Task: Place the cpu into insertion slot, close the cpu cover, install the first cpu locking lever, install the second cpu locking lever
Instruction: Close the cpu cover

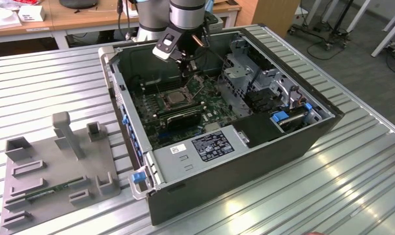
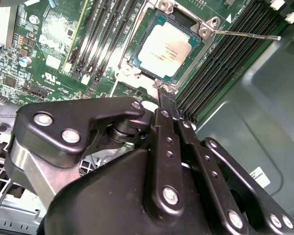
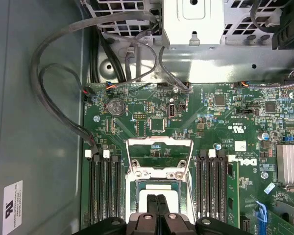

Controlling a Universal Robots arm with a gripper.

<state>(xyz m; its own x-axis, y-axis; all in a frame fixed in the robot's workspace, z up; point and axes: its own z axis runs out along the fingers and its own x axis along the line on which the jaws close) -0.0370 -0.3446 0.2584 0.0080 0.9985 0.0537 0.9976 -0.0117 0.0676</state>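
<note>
Taking in the wide scene from the exterior view: open computer case (image 1: 250,166) lying on the ribbed metal table (image 1: 328,196), grey fixture block (image 1: 60,161) sitting well apart toward the exterior view's left with a memory stick (image 1: 50,192) lying in it, arm reaching down into the case with the gripper (image 1: 184,62) hanging just above the insertion slot (image 1: 174,99). Getting much closer in the second wrist view: seeing the cpu (image 2: 169,46) lying flat inside the slot, silver-tan top facing up, silvery rim framing it, long black memory slots (image 2: 108,34) running along both sides, and a thin locking lever (image 2: 245,34) sticking out from one corner, not yet latched. Picking up in the first wrist view something the other two are not giving: the cpu cover (image 3: 159,142) swung open off the socket, green board showing through its cut-out centre, with grey cables (image 3: 63,73) looping past the board's edge. Now watching the fingers (image 2: 169,127): pressing flat against each other in both wrist views, no gap, clamping nothing, tips pointing down right at the near edge of the socket. Not managing to tell whether those tips are touching the rim or hovering just over it.
</note>
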